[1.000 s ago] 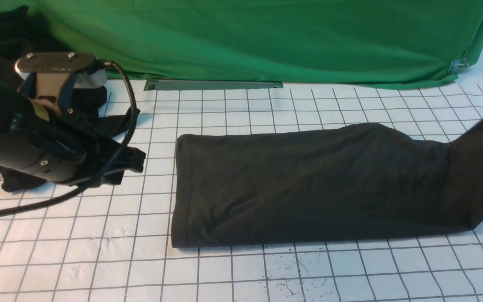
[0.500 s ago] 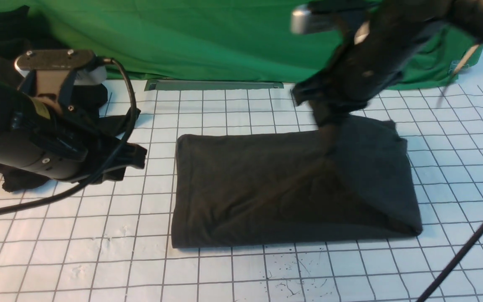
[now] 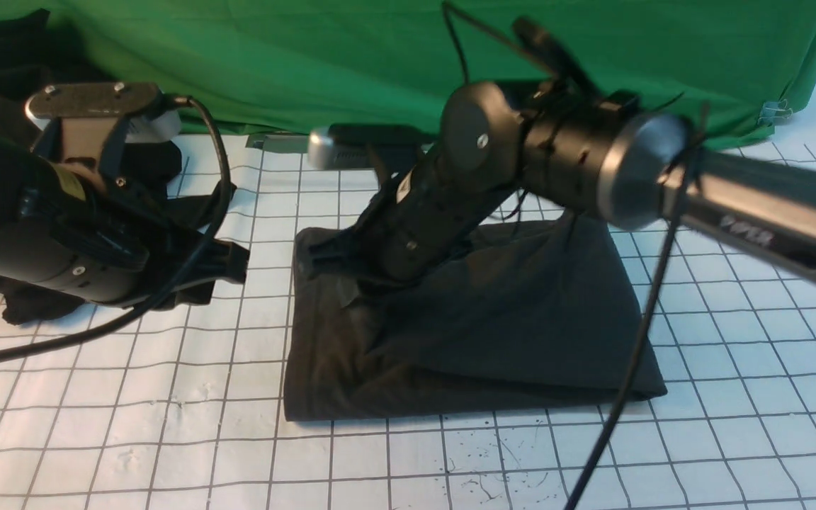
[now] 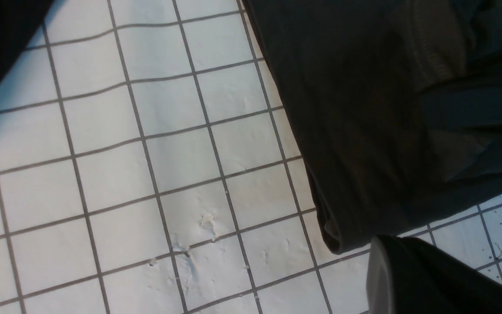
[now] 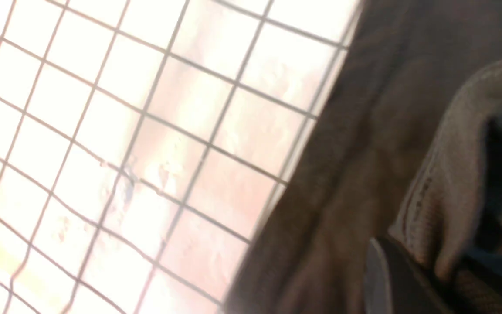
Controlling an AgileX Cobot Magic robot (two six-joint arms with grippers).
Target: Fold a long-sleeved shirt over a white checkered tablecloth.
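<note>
Centre frame: right gripper (image 3: pixel 321 256), pinching the carried edge of the long-sleeved shirt (image 3: pixel 521 340) over the white checkered tablecloth (image 3: pixel 167 425), should square it on the frame-left hem before releasing; left gripper (image 3: pixel 234 263), clenched, idles.

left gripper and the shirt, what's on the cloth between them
Only bare white checkered tablecloth: a strip of squares separates the left gripper from the long-sleeved shirt, clearest in the front view.
</note>
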